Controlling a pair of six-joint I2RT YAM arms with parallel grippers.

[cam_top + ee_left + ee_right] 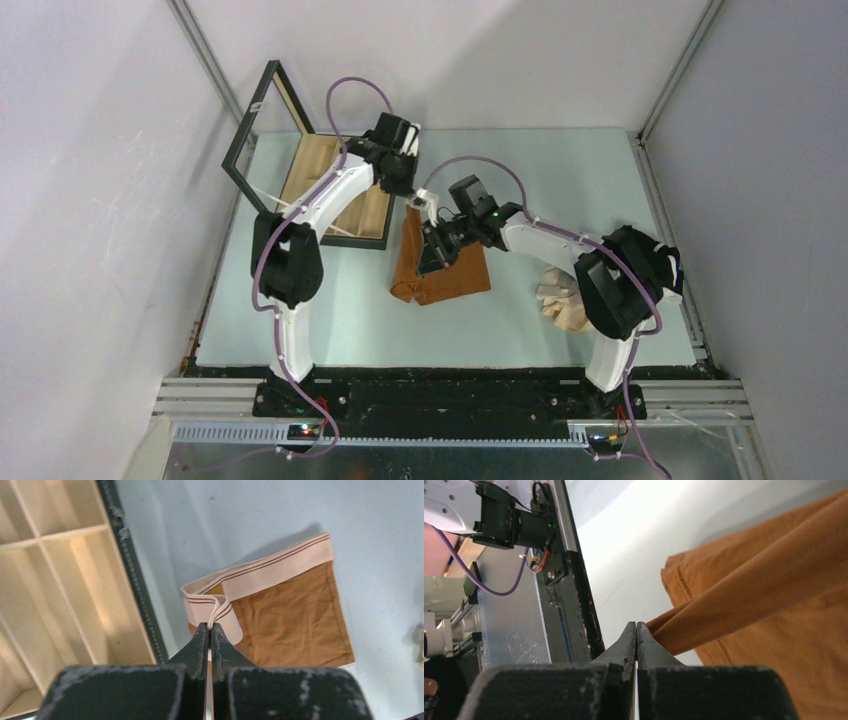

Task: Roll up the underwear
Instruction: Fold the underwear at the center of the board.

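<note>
Pale table | left end effector pinches underwear waistband, right end effector its brown cloth | folding; next probably needs moving together.

Top camera high, looking down on table; wrist cameras close (right nearly table-level); all share rust-brown underwear.

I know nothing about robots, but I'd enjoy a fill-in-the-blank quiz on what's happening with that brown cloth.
1. The right gripper pinches the cloth of the rust-brown underwear; the left gripper is shut on its striped ____.
2. The wooden box stands on the robot's ____ side.
3. The beige underwear lies on the robot's ____ side.
Missing words: waistband; left; right.
</note>
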